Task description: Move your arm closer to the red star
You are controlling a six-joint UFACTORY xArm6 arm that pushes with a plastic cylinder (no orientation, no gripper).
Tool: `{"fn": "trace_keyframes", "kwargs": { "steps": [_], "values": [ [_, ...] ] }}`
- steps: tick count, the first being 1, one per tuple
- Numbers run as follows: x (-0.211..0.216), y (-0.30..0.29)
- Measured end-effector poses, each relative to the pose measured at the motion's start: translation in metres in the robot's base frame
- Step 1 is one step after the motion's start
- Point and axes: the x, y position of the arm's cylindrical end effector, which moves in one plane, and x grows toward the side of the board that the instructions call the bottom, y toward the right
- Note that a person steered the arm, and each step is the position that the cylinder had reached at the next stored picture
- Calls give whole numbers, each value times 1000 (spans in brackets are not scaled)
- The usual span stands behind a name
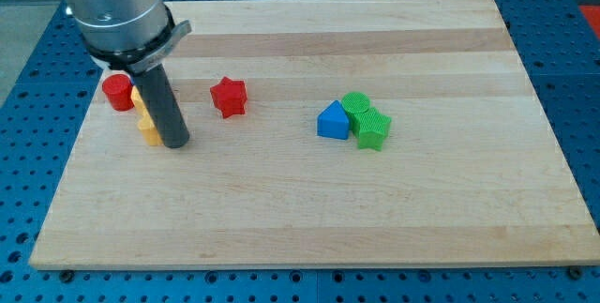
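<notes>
Wood board: my tip left of red star, gap betw

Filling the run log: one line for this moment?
my tip: beside yellow block | red star: toward view's right, untouched

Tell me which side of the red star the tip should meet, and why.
No grip here, only a push. The red star sits alone toward the view's right of my tip, so probably its left-facing, bottom-left points. The red cylinder and yellow block stay behind the rod.
</notes>
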Motion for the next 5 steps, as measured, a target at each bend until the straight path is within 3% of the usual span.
{"fn": "trace_keyframes", "kwargs": {
  "steps": [2, 5],
  "values": [
    [0, -22],
    [-3, 77]
  ]
}}
